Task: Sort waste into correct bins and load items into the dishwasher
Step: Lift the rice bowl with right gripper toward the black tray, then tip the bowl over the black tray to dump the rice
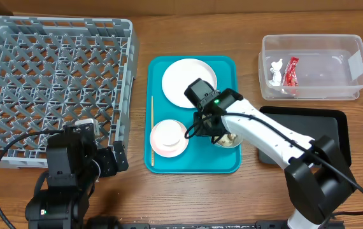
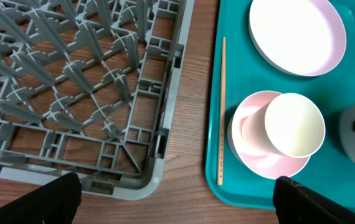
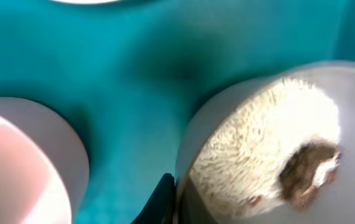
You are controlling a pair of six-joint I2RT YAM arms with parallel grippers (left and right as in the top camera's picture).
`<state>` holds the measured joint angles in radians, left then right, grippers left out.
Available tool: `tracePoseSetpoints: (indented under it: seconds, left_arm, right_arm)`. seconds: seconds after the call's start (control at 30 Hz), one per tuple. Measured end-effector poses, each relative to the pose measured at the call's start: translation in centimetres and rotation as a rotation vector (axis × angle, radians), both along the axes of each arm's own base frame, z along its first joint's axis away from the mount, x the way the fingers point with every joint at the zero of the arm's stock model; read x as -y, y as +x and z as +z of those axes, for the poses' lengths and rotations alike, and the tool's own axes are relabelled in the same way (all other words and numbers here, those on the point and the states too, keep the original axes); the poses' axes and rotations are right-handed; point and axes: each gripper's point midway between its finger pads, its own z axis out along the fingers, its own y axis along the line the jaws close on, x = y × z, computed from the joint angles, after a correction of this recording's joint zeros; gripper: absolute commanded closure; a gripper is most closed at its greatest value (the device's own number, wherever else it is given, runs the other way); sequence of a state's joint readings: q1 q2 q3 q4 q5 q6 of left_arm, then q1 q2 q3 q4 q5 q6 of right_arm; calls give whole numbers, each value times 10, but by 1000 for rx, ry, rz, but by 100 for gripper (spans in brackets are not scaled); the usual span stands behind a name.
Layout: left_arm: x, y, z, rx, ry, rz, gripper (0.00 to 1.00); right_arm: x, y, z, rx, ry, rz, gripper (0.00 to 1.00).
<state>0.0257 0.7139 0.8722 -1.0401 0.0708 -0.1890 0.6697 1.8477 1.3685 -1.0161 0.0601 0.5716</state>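
Observation:
My right gripper (image 1: 216, 130) is shut on the rim of the pale grey bowl (image 1: 230, 140), which sits on the teal tray (image 1: 194, 162). In the right wrist view two fingers grip the rim of the grey bowl (image 3: 227, 112). The bowl holds white rice (image 3: 258, 143) and a brown food lump (image 3: 308, 171). The pink bowl (image 1: 169, 145) with the white cup (image 1: 167, 133) in it sits to the left. The white plate (image 1: 181, 79) lies at the tray's back. My left gripper (image 2: 177, 199) is open and empty, over the dish rack's front right corner.
The clear tub (image 1: 353, 60) at the back right holds the white tissue (image 1: 275, 70) and the red wrapper (image 1: 291, 71). The black tray (image 1: 325, 127) lies right of the teal tray. A wooden chopstick (image 1: 151, 127) lies along the teal tray's left side. The dish rack (image 1: 54, 83) fills the left.

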Motion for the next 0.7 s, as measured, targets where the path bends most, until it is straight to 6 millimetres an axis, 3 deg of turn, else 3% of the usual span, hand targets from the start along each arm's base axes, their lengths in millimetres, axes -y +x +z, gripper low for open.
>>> tracePoseSetpoints:
  seconds: [0.2, 0.27, 0.4, 0.57, 0.7]
  left_arm:
    - [0, 0, 0, 0, 0, 0, 0]
    - [0, 0, 0, 0, 0, 0, 0]
    - [0, 0, 0, 0, 0, 0, 0]
    - [0, 0, 0, 0, 0, 0, 0]
    - [0, 0, 0, 0, 0, 0, 0]
  right_arm:
    - [17, 24, 48, 73, 44, -75, 96]
    - [34, 31, 69, 102, 78, -125, 96]
    - [65, 39, 91, 114, 135, -208, 96]
    - [103, 50, 93, 65, 236, -266, 96]
    - [128, 54, 81, 26, 357, -290, 96]
